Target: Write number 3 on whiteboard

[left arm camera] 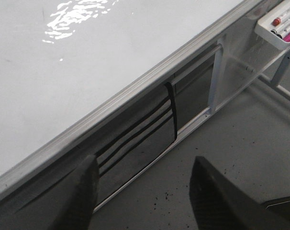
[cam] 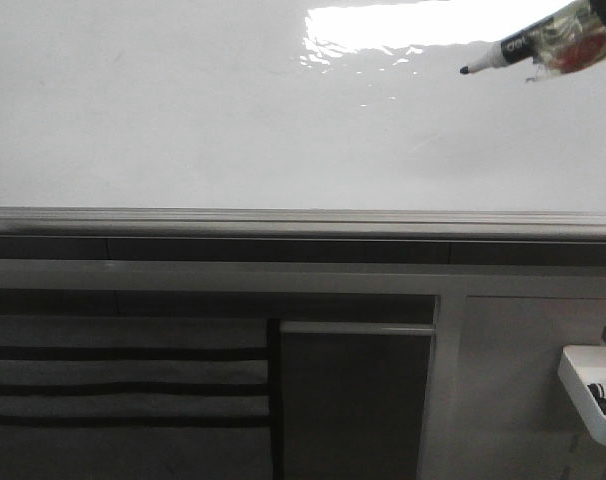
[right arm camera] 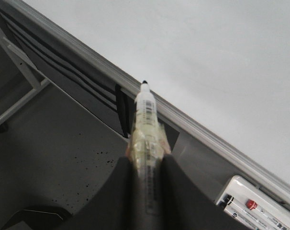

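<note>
your right gripper (right arm camera: 147,167) is clamped on the marker (cam: 503,50), whose uncapped tip points left near the upper right of the whiteboard (cam: 183,120), just under the glare. no number 3 shows on the board; its surface is blank, so the writing has not begun. your left gripper (left arm camera: 142,191) hangs with its jaws apart and nothing between them, held back from the board.

from the pictures you cannot tell whether the tip touches the board. press too lightly and the stroke will likely skip; press too hard and the marker may slide back between the fingers. starting this far right also risks running the digit off the edge.
</note>
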You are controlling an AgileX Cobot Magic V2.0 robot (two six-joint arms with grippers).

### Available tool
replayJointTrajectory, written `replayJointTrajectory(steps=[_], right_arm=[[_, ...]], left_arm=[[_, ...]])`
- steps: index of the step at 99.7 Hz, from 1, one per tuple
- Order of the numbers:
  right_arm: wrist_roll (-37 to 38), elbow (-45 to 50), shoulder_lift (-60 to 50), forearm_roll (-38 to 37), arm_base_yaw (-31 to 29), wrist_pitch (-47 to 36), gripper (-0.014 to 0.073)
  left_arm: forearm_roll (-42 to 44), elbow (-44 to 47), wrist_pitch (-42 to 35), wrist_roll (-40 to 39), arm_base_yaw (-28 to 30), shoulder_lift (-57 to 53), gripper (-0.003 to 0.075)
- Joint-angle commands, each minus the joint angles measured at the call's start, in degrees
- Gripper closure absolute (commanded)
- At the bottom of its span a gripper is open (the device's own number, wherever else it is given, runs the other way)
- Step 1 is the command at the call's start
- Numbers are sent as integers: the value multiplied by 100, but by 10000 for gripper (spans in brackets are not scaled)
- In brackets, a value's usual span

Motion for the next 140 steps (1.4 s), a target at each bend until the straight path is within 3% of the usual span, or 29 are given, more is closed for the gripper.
replayJointTrajectory(steps=[1, 21, 54, 68, 99, 121, 140], right_arm=[[17, -35, -114, 138, -39, -618, 580], [17, -644, 390, 575, -39, -245, 580], [22, -3176, 2349, 713, 6, 1358, 580], [22, -3835, 3034, 500, 168, 1517, 580], [79, -4094, 3569, 469, -138, 972, 580], [162, -3815, 3417, 456, -467, 1827, 580], [175, -3515, 3720, 496, -19, 729, 580]], left_arm=[[-265, -30, -526, -92, 52, -27, 329], [-265, -17, -448, -92, 52, -26, 330], [-265, -17, -448, -92, 52, -26, 329], [-265, -17, -448, -92, 52, -26, 329], [-265, -17, -448, -92, 52, -26, 329], [-265, -17, -448, -92, 52, -26, 329], [-265, -17, -448, -92, 52, -26, 329]])
